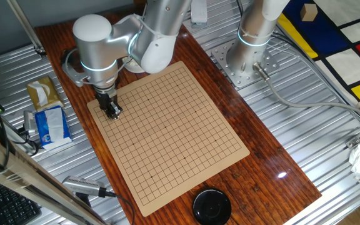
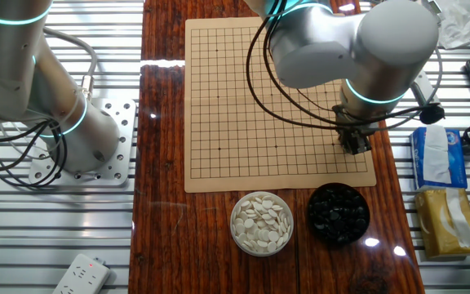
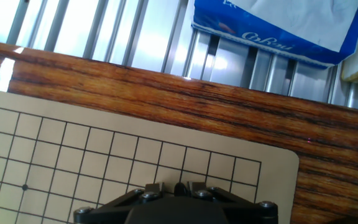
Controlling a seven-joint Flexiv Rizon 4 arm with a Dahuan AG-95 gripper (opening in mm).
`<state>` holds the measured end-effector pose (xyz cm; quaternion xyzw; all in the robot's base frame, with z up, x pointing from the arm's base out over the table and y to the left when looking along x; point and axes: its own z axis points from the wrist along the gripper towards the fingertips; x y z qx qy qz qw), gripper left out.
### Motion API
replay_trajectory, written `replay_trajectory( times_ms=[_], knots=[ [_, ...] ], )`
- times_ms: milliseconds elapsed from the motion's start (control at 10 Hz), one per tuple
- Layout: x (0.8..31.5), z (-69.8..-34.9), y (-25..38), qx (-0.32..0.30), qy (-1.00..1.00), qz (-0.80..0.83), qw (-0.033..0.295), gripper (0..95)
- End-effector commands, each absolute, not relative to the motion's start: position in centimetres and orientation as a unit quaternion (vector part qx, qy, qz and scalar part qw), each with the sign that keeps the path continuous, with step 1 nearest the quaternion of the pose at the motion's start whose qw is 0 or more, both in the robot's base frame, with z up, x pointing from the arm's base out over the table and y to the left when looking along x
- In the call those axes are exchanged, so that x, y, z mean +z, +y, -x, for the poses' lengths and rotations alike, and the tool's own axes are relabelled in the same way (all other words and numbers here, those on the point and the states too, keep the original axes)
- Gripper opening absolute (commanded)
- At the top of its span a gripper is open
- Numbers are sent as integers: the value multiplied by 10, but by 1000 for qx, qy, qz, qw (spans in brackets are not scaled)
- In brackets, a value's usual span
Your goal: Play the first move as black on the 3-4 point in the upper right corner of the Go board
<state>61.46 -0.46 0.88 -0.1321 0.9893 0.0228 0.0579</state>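
Stone first: I've got what looks like the black stone pinched between the fingertips of the gripper, jaws drawn in tight on it, though the hand view only gives me a small dark sliver there, so I can't swear to its shape. Right under the jaws is the Go board, its grid bare on every line I can see. The jaws hang low over a corner region of it, a few lines in from both edges, and the 3-4 point would sit about beneath them, hidden by the fingers, so I can't tell whether stone and board are touching. Just ahead of the jaws the grid runs out, then the rounded board corner, then a strip of the dark wooden table. Past that strip, farther ahead, lies a blue tissue pack on the ribbed metal surface. Off to one side of the jaws, beyond the near board edge, sits the bowl of black stones, and beside it, farther out, the bowl of white stones. Well away across the board stands a second arm's base.
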Motion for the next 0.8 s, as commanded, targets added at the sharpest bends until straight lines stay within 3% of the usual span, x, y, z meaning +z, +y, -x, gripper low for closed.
replay_trajectory(
  times_ms=[100,800],
  knots=[
    [8,-615,-5,21,989,132,58,190],
    [9,-614,-3,14,988,140,56,190]
  ],
)
